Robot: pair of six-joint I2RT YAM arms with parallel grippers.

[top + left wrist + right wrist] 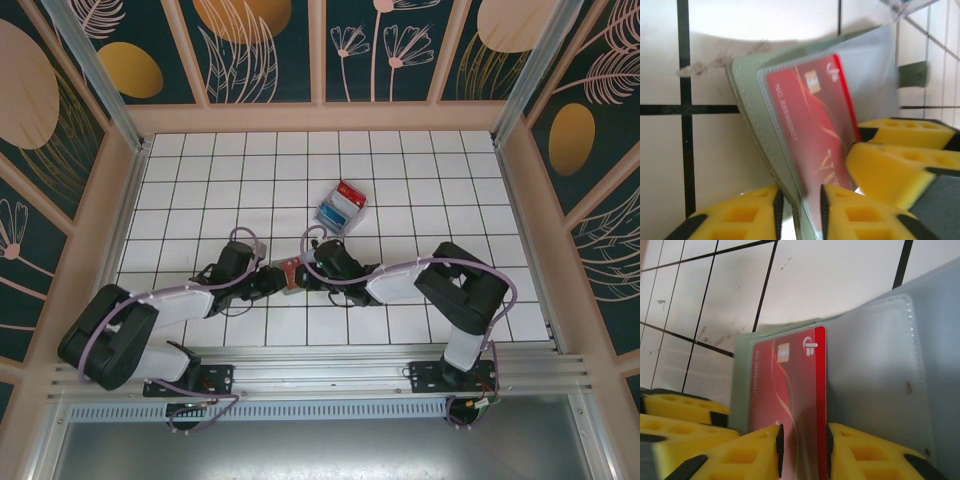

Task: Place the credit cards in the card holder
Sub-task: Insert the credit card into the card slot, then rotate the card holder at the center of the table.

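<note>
The grey-green card holder (747,85) lies open on the tiles between my two grippers (291,275). A red credit card (810,115) sits inside its clear pocket, chip end away from me (785,385). My left gripper (800,200) straddles the holder's near edge with its jaws slightly apart and a sliver of light beside the left pad. My right gripper (803,440) stands open, with the red card's lower end between its pads. The right gripper's yellow fingers (890,165) show beside the card in the left wrist view. More red and blue credit cards (343,203) rest in a tray.
The small clear tray (338,228) holding the other cards stands a little behind the grippers, toward the table's middle. White tiled table (200,180) is boxed in by wooden walls on three sides. Both arms reach inward from the near edge.
</note>
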